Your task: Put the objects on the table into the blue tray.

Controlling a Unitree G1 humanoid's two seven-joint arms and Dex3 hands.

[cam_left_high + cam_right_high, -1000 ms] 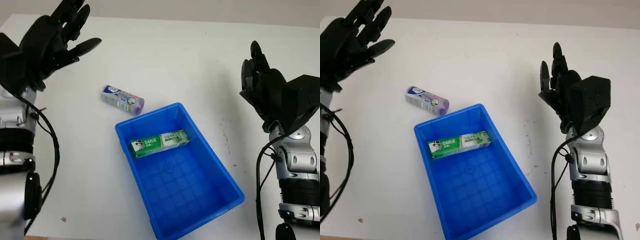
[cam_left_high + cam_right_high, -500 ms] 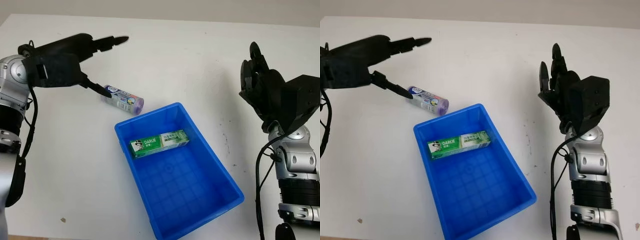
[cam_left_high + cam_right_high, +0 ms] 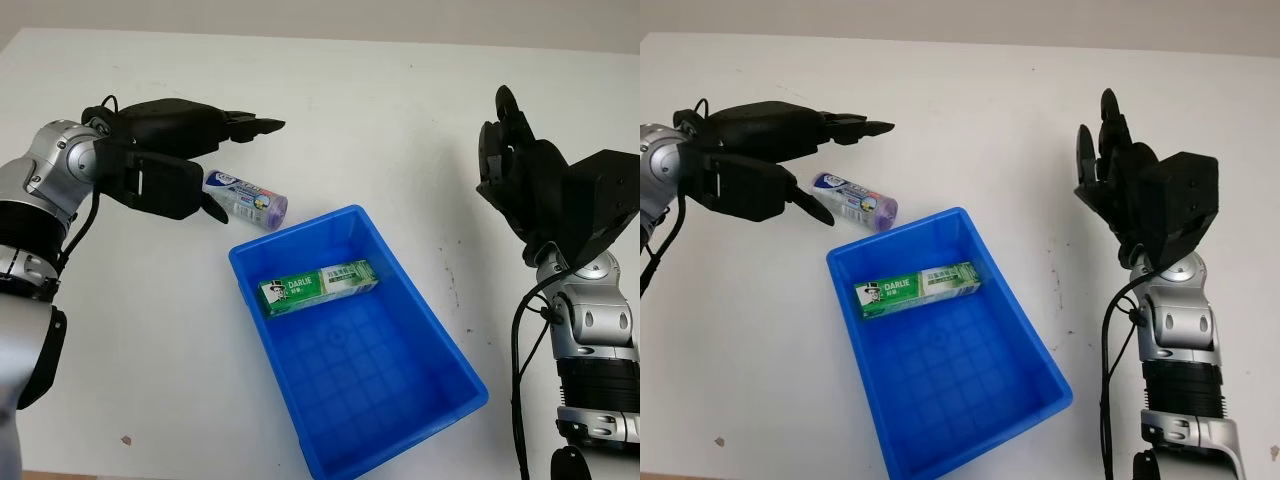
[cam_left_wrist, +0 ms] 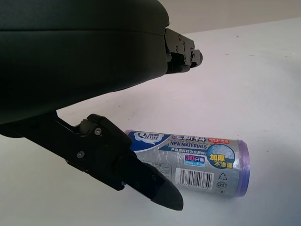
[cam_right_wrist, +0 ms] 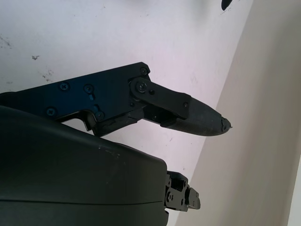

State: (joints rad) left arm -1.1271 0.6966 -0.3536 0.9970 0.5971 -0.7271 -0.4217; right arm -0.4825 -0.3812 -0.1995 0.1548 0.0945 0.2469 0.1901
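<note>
Reaching for the roll at upper left with open left hand; next, closing fingers around it. Right hand open, idle at right. Box already in tray.

The tray is glossy blue plastic. The roll wears a shiny printed wrapper. The table is matt white, faintly scuffed.

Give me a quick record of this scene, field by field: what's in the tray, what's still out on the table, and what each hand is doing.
in tray: green toothpaste box lying in the blue tray
on table: purple roll of bags, lying on its side beside the tray's far corner
left hand: open, over the roll, not gripping it
right hand: open, raised at the table's right side
table: white
</note>
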